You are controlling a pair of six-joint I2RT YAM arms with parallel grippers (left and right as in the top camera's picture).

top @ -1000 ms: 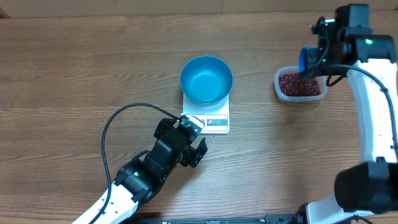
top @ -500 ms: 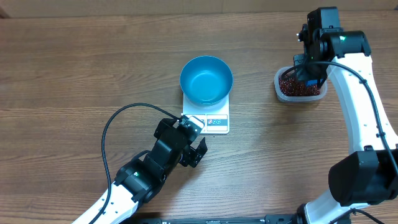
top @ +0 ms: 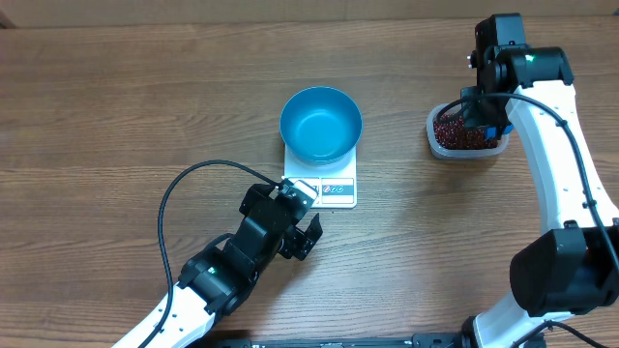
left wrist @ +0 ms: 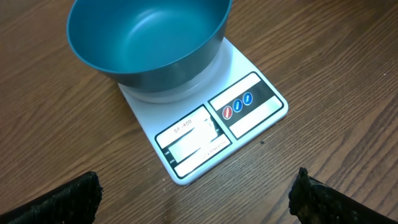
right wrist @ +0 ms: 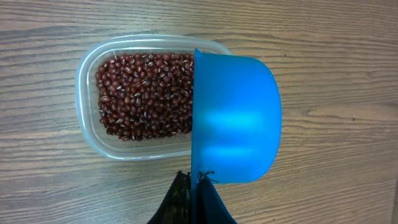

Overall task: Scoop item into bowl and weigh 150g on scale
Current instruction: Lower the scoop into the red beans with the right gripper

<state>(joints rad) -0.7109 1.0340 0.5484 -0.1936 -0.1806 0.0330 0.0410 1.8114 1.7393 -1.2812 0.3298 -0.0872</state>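
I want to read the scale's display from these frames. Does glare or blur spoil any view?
Left wrist: glare whitens the scale's display, buttons sharp. Right wrist: soft sheen on the blue scoop, beans crisp. Overhead: even light, display too small to read.
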